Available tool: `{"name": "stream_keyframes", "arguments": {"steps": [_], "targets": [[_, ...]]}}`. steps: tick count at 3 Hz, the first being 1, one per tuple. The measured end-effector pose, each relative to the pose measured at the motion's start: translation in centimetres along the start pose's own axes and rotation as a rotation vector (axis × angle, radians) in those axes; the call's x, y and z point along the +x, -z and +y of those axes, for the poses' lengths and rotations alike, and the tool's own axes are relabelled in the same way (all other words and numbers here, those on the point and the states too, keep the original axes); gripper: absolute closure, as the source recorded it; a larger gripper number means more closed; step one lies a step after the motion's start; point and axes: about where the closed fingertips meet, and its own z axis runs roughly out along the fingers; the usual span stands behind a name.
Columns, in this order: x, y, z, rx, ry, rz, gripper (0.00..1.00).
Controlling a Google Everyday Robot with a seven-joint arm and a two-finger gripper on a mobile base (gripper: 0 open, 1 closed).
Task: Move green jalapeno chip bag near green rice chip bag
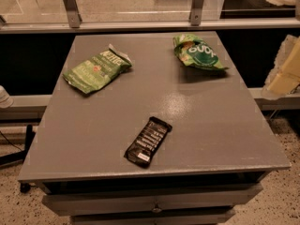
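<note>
Two green bags are lying well apart on the grey surface (211,125).
The green jalapeno chip bag (96,70) is lying flat at back left, the green rice chip bag (199,53) is sitting at back right, and a dark bar (148,141) is lying near the front. The gripper is possibly the pale shape (283,71) at the right edge; I cannot tell how its jaws are standing.

Grey table (211,139), flat top, with drawers fitted under the front edge. Three items are carried on it. The green jalapeno chip bag (97,70) is laid flat at the far left. The green rice chip bag (199,53) is set at the far right, well apart from it. A dark snack bar (147,141) is laid diagonally near the front centre. The gripper is partly in view at the right edge.
</note>
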Motion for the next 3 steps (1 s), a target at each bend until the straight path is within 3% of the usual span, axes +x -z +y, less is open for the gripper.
{"name": "stream_keyframes", "arguments": {"steps": [2, 3], "targets": [[-0.8, -0.3, -0.2, 0.008, 0.011, -0.025, 0.0], [-3.3, -2.6, -1.3, 0.005, 0.055, -0.108, 0.0]]}}
